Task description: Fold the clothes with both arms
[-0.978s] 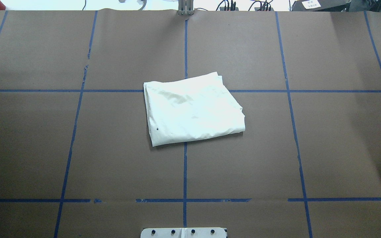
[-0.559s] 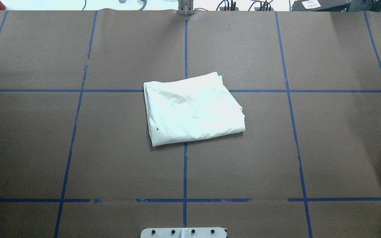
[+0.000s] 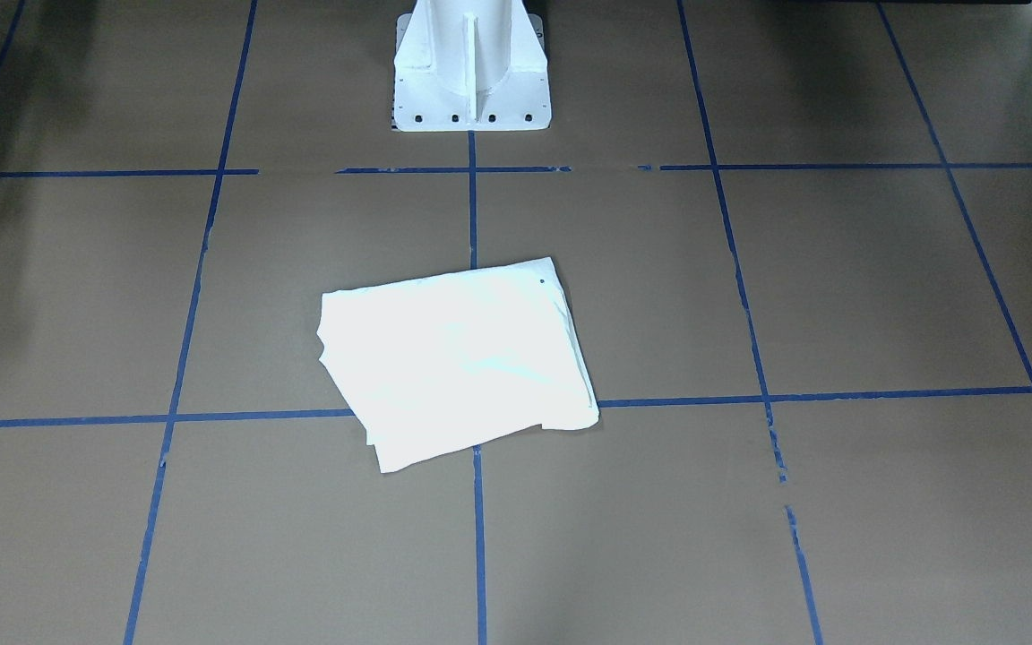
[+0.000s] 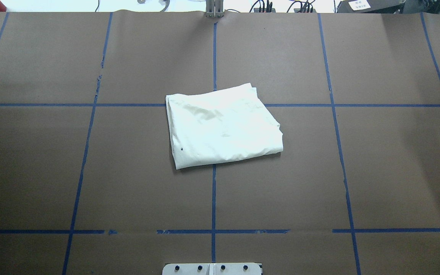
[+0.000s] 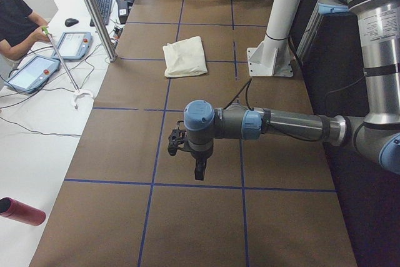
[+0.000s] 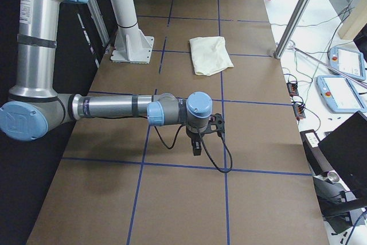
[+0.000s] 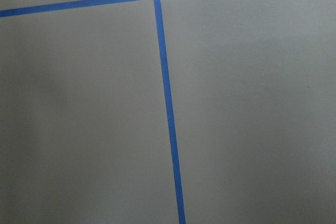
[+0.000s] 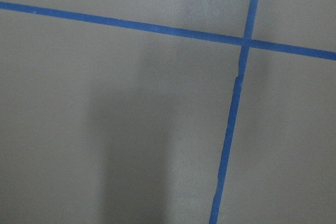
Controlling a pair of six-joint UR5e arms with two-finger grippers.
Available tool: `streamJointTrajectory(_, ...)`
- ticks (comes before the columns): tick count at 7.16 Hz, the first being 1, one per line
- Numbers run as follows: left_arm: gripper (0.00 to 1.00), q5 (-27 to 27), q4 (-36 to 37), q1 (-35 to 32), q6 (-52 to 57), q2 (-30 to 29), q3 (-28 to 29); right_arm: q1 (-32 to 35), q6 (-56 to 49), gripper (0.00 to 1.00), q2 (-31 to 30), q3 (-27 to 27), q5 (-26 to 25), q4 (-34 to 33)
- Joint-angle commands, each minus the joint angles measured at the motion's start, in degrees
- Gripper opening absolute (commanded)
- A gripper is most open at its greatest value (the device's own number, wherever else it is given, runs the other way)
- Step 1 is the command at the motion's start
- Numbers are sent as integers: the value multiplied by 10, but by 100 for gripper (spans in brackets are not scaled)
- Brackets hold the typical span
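The cream shirt point(image 4: 224, 128) lies folded into a compact rectangle at the middle of the table, plain side up; no print shows. It also shows in the front view point(image 3: 458, 358), the left view point(image 5: 185, 56) and the right view point(image 6: 210, 54). My left gripper point(image 5: 199, 168) hangs above bare table far to the shirt's left. My right gripper point(image 6: 196, 145) hangs above bare table far to its right. Both show only in the side views, so I cannot tell whether they are open or shut. Both wrist views show only brown paper and blue tape.
The white pedestal base point(image 3: 471, 81) stands at the robot's table edge. Blue tape lines grid the brown table point(image 4: 319, 172). An operator point(image 5: 15, 20) with teach pendants point(image 5: 75, 45) sits beyond the far edge. A red bottle point(image 5: 22, 212) lies off the table.
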Motion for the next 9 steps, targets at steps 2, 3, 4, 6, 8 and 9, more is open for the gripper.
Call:
streamJointTrajectory(2,100,0,1,-5,0,-5,2,5,-4,100,2,14,-8,-19)
streamJointTrajectory(3,100,0,1,-5,0,-5,2,1,-4,100,2,13,-9,-19)
streamJointTrajectory(4,100,0,2,-5,0,-6,-3,7,-4,100,2,13,-11,-19)
streamJointTrajectory(6,100,0,1,-5,-3,-7,-4,10,-4,100,1,16,-11,-19)
streamJointTrajectory(8,100,0,1,-4,-3,-8,-6,11,-3,100,1,17,-10,-19)
streamJointTrajectory(9,100,0,1,-4,-3,-8,-7,11,-3,100,1,17,-10,-19)
